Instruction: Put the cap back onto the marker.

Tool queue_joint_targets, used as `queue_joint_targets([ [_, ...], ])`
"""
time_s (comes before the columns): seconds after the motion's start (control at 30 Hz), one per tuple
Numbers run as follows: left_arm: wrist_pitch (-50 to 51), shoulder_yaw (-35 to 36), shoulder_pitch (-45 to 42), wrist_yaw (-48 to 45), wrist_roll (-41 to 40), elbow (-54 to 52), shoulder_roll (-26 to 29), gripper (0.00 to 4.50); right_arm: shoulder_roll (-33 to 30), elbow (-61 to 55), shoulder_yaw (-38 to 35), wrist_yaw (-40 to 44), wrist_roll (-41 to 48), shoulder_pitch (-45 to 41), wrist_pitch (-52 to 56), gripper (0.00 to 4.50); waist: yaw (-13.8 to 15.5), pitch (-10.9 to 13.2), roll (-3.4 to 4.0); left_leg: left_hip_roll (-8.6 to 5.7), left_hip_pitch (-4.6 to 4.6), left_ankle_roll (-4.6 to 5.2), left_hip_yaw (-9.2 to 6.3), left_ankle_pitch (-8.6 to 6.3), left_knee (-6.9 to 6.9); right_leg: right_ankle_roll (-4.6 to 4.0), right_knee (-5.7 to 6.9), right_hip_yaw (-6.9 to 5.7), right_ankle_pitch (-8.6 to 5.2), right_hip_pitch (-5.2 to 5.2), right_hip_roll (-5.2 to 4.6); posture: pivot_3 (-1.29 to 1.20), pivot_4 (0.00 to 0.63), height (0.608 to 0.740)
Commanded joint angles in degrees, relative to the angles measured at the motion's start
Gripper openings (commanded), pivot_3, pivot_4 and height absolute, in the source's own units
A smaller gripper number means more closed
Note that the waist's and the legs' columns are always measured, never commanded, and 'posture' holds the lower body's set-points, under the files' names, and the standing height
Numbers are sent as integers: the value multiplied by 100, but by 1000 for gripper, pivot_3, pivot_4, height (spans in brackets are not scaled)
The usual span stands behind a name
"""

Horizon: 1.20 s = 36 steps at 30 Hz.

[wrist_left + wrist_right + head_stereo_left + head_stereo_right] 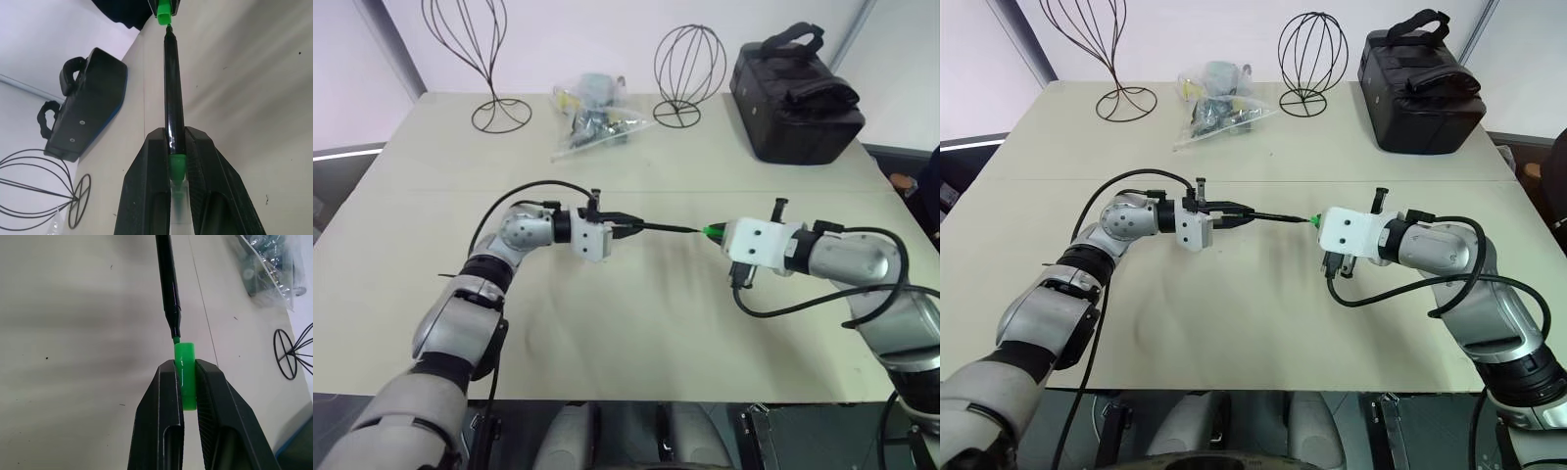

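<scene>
The left hand (177, 147) is pinching the marker (172, 88) — its tip is just meeting the cap (185, 374) that the right hand (185, 382) is pinching.

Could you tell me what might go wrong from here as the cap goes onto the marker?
1. The marker has only its fine tip at the mouth of the cap; a slight angle error could jam it against the rim.
2. The right end effector pinches the cap by its sides, so pushing might make it slip.
3. The left end effector grips the marker's rear, so it could slide back.
</scene>
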Motion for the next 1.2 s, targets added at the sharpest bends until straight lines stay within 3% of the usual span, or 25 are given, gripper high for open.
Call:
queue_joint_targets([
  [0.03,-81,33,-157,115,-55,-58,-11,0,21,-144,-79,-29,45,-100,-16,39,0,0,0,0,0,0,0,0,0,0,0,0,0,0,0,0,150,740],
  [1.2,-119,-11,-157,184,-44,-110,-101,0,195,-264,142,-33,-21,-229,80,39,-4,0,0,0,0,0,0,0,0,0,0,0,0,0,0,0,150,740],
])
